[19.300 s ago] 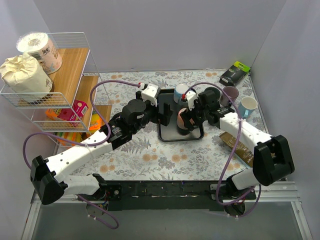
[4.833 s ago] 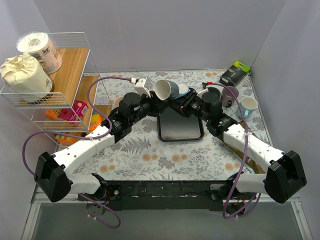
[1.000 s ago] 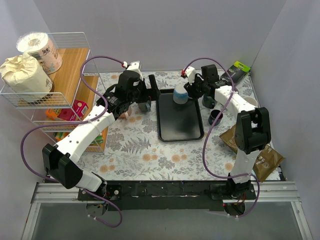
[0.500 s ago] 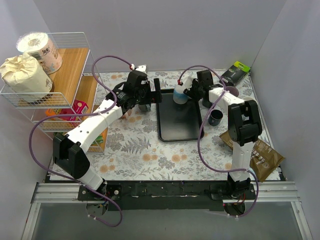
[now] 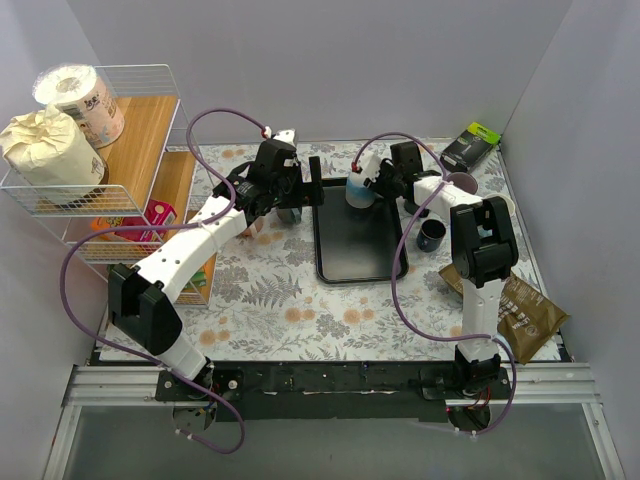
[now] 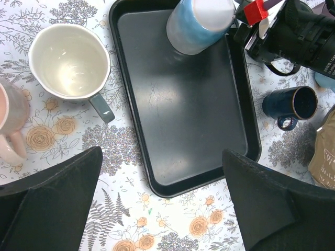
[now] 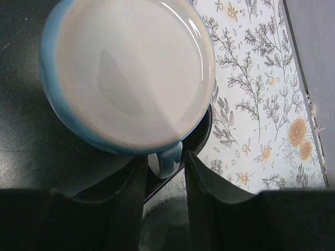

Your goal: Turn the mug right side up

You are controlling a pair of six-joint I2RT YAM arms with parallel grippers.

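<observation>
The blue mug [image 5: 360, 190] stands upside down in the tray's far right corner, its white base up [image 7: 128, 73]; the left wrist view has it at the top [image 6: 201, 23]. My right gripper [image 5: 381, 184] reaches it from the right. Its fingers straddle the mug's handle [image 7: 166, 157], the right finger almost touching and a thin gap at the left one, and it is closing [image 7: 165, 159]. My left gripper [image 5: 300, 190] hovers over the tray's left edge, wide open [image 6: 162, 151] with nothing between its fingers.
The black tray [image 5: 360, 250] is bare apart from the mug. A white mug [image 6: 70, 60] and a pink mug [image 6: 10, 125] stand left of it, a dark blue mug [image 5: 431, 235] to its right. Brown packets [image 5: 510, 300], a wire shelf [image 5: 110, 150] at left.
My right gripper has swung in to the mug and its fingers have narrowed around the handle. The left arm shifted slightly to the right, then stayed still.
</observation>
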